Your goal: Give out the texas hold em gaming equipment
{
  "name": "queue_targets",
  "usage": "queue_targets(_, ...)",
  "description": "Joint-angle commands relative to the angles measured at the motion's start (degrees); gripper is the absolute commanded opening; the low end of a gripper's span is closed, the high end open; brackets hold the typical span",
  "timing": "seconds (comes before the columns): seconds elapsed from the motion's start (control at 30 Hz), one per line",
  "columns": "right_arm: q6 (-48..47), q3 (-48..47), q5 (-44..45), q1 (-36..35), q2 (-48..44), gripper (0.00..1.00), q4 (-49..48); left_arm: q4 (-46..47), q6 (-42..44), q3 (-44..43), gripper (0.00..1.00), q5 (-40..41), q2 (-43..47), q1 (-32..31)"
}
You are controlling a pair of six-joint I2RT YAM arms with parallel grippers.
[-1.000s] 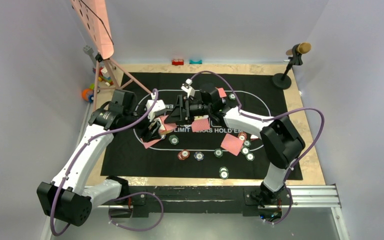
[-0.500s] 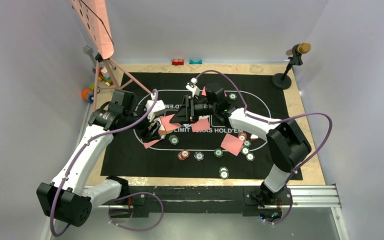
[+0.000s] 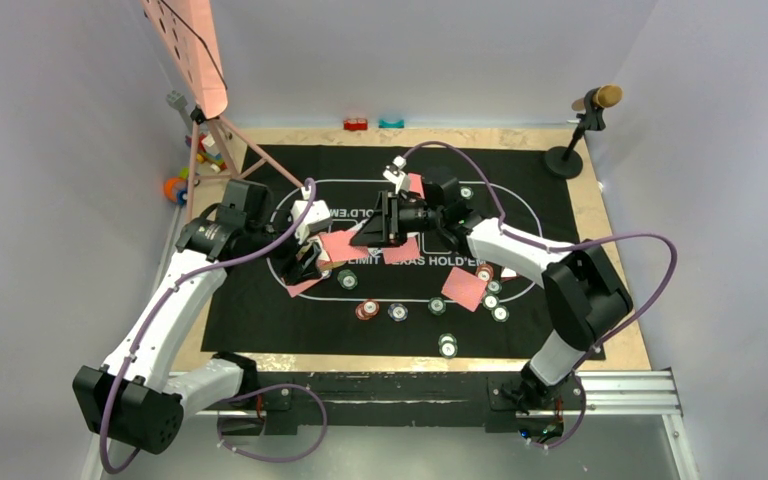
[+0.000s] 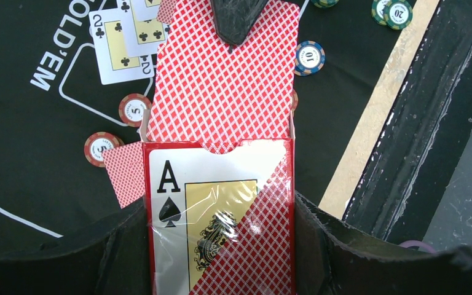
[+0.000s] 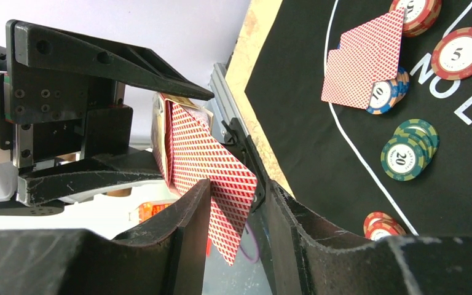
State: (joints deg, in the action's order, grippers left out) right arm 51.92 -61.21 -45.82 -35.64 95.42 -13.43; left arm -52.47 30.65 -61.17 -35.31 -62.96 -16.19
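My left gripper (image 3: pixel 305 260) (image 4: pixel 219 209) is shut on a red and white card box (image 4: pixel 221 215) with an ace of spades on its front. A red-backed playing card (image 4: pixel 221 80) (image 3: pixel 343 243) sticks most of the way out of the box's open end. My right gripper (image 3: pixel 372 232) (image 5: pixel 239 184) has that card (image 5: pixel 212 153) between its fingers and grips its far end. Face-up cards (image 4: pixel 120 49), face-down cards (image 3: pixel 463 287) (image 5: pixel 365 64) and chips (image 3: pixel 397 311) (image 4: pixel 134 109) (image 5: pixel 405 153) lie on the black mat (image 3: pixel 260 310).
A pink-legged stand (image 3: pixel 215 130) rises at the back left, with toy blocks (image 3: pixel 175 188) beside it. More blocks (image 3: pixel 356 124) sit at the table's far edge. A microphone stand (image 3: pixel 565 158) is at the back right. A metal rail (image 3: pixel 620 390) runs along the near edge.
My right gripper has closed on the card and drawn back to the right, so more of the card shows outside the box. The left gripper holds the box still.
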Motion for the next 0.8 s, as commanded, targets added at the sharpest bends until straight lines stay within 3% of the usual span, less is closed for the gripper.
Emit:
queue_targets(0.0,-1.7,1.3,-0.2,0.8,-2.2,0.39,1.0,2.1,-0.3,-1.3,0.0,-2.3,1.9,0.3)
queue_targets(0.53,0.5,4.2,-2.8,6.1,-6.7,0.05,-1.0,2.1,0.0,-1.2,0.0,-1.6,1.9,0.3)
queue_targets(0.77,1.9,5.8,-5.5,10.9,-11.1,0.0,-2.3,2.1,0.1,-1.1,0.0,-1.4,1.9,0.3)
